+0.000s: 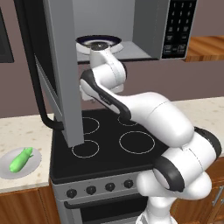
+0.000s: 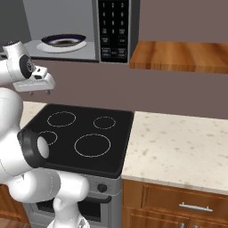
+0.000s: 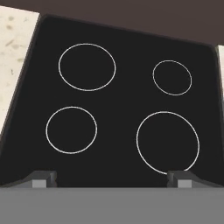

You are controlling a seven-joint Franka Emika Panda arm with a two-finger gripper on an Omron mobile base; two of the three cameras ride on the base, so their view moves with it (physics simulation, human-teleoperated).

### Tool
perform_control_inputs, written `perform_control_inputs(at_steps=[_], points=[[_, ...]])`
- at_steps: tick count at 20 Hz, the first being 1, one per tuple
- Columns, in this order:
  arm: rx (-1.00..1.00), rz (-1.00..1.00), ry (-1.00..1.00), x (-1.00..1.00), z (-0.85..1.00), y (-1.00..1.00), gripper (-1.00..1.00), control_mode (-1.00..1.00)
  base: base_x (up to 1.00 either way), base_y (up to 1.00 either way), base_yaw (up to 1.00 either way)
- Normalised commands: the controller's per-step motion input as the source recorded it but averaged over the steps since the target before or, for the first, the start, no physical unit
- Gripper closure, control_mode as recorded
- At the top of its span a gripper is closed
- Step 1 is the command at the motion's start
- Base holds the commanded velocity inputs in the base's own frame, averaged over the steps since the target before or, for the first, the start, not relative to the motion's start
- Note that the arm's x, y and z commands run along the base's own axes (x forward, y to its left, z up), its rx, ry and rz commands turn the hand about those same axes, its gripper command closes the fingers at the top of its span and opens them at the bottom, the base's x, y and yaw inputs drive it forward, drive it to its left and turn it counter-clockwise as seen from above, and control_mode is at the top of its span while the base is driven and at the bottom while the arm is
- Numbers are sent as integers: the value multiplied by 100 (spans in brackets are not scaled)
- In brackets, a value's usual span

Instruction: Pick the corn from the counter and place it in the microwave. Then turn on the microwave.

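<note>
The corn [image 1: 20, 159], a small green cob, lies on a pale plate [image 1: 33, 168] on the counter [image 1: 24, 127] left of the stove. Above the stove the microwave [image 1: 148, 26] has its grey door [image 1: 63, 70] swung wide open toward me, with the black keypad [image 1: 177, 26] at right. A dark-rimmed dish [image 1: 98, 42] sits inside it. My gripper [image 2: 39, 91] hangs over the stovetop, pointing down, well right of and above the corn. In the hand view the gripper [image 3: 112, 179] is open, with nothing between its fingertips [image 3: 41, 178].
The black stovetop [image 1: 109, 144] with ring outlines lies under the hand, oven knobs [image 1: 91, 190] along its front. The open door and its black handle [image 1: 43, 111] hang between the hand and the corn. A wooden shelf [image 2: 178, 55] and more counter [image 2: 178, 142] lie right.
</note>
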Motion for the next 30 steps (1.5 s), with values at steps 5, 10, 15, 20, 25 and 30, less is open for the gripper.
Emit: perform_control_inputs(at_steps=[5,10,15,20,25,30], points=[[-1,0,3,11,-23,-1,-100,-100,0,0,0],[0,0,9,11,-20,0,-100,-100,0,0,0],[0,0,10,15,-22,0,-100,-100,0,0,0],[0,0,8,16,-27,4,-100,-100,0,0,0],[0,0,5,12,-29,11,-100,-100,0,0,0],[0,0,4,11,-26,13,-100,-100,0,0,0]])
